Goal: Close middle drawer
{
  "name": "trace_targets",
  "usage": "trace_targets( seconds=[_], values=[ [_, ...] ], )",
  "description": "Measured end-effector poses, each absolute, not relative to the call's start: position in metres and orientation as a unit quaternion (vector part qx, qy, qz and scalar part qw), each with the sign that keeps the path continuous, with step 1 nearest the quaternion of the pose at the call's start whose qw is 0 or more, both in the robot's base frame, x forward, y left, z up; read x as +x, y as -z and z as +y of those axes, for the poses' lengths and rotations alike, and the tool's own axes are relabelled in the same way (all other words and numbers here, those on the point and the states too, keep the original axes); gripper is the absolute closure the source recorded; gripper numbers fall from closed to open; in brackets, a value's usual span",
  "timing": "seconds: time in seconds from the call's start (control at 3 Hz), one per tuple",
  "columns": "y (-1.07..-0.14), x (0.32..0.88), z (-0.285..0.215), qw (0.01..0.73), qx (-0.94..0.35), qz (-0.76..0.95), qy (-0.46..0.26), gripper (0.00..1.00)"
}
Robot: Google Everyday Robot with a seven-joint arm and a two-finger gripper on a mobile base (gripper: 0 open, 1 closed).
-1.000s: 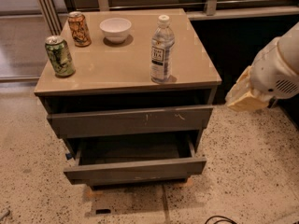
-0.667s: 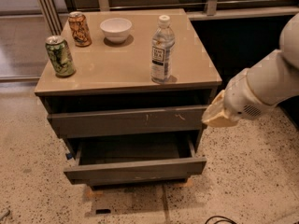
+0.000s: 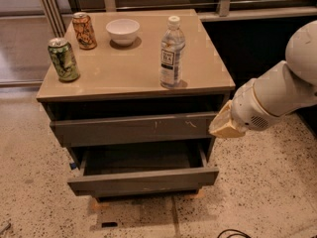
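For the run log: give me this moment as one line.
middle drawer: open, not yet closed | gripper: by right edge of cabinet, level with scratched top front | drawer contact: none

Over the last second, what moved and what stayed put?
The gripper swung left and slightly down, from clear of the cabinet to its right front edge. Nothing taken hold of. The middle drawer stays pulled out; green can, orange can, bowl, water bottle unmoved.

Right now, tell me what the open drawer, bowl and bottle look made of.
The drawer looks like painted wood: matte dark grey, flat boards. The bowl seems glazed ceramic: glossy white. The bottle is likely clear plastic: see-through, labelled. The gripper hangs by the scratched front.
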State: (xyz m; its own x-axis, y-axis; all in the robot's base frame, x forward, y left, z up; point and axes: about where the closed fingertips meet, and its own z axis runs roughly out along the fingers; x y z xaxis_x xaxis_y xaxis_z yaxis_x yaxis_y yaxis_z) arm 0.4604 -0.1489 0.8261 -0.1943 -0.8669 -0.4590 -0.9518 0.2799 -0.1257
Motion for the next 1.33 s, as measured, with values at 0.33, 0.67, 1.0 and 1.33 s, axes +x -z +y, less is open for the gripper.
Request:
trace_targets(
  seconds=[0.33, 0.67, 1.0, 1.33],
  values=[
    [-0.791, 0.459, -0.142, 0.232, -0.606, 0.754, -0.102, 1.00],
    [-0.711, 0.458, -0.117, 0.238, -0.623, 0.733, -0.136, 1.00],
    [-0.633, 0.460, -0.085, 0.235, -0.628, 0.719, -0.184, 1.00],
    [-0.566, 0.459, -0.059, 0.223, -0.626, 0.711, -0.230, 1.00]
  ],
)
